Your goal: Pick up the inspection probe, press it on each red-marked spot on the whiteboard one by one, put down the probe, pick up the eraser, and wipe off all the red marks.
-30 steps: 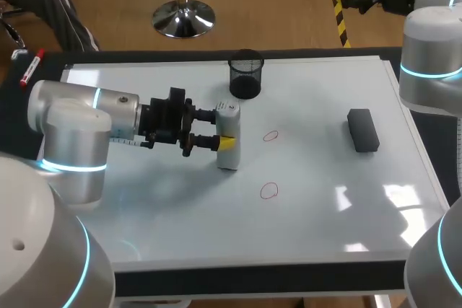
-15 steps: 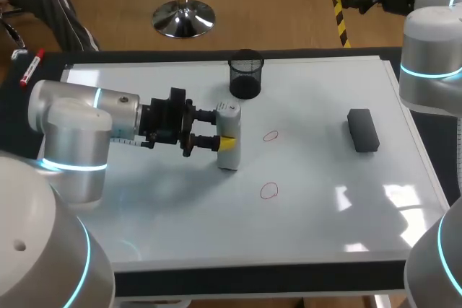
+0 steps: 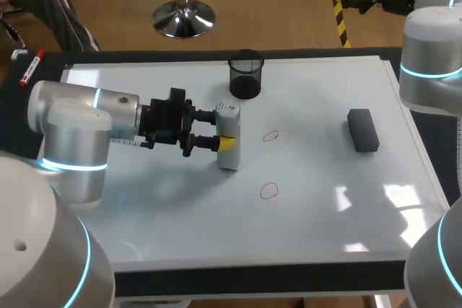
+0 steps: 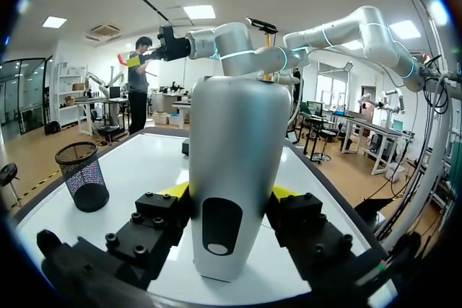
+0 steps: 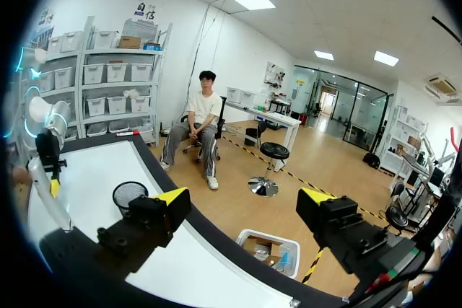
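The white inspection probe (image 3: 228,138) stands upright on the whiteboard (image 3: 325,200), left of centre. My left gripper (image 3: 220,129) comes in level from the left and is shut on it. In the left wrist view the probe (image 4: 231,178) fills the space between the two yellow-tipped fingers (image 4: 177,190), which touch it from both sides. Two red circles (image 3: 271,135) (image 3: 268,190) are drawn to the probe's right. The black eraser (image 3: 362,130) lies at the right. My right gripper (image 5: 244,196) hangs open and empty, high off the board's far right corner.
A black mesh cup (image 3: 246,73) stands at the board's far edge, just behind the probe, and shows beside it in the left wrist view (image 4: 83,176). A red-capped marker (image 3: 30,66) lies off the board's far left corner.
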Motion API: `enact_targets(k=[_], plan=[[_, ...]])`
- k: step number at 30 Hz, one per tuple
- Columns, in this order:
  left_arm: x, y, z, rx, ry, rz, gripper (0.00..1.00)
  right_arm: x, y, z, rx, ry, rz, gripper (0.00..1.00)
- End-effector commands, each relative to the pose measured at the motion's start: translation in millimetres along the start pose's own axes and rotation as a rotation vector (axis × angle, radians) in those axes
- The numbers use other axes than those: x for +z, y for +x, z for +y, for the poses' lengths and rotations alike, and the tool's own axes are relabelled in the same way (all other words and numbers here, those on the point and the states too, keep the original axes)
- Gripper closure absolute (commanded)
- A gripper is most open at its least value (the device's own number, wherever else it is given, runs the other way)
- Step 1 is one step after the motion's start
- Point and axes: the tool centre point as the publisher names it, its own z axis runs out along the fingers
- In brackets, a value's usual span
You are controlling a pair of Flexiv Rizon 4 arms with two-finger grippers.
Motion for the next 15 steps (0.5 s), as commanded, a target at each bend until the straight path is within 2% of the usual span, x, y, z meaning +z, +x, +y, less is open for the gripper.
enact_targets(k=[1,9,15], plan=[[5.4,3.3,18.9,-0.001,0.002,-0.004,1.0,0.0,0.0,0.0,0.0,0.0,0.0,0.0],[5.4,3.3,18.9,-0.001,0.002,-0.004,1.0,0.0,0.0,0.0,0.0,0.0,0.0,0.0],[5.4,3.3,18.9,-0.001,0.002,-0.004,1.0,-1.6,5.4,10.0,-0.042,0.051,0.066,0.0]])
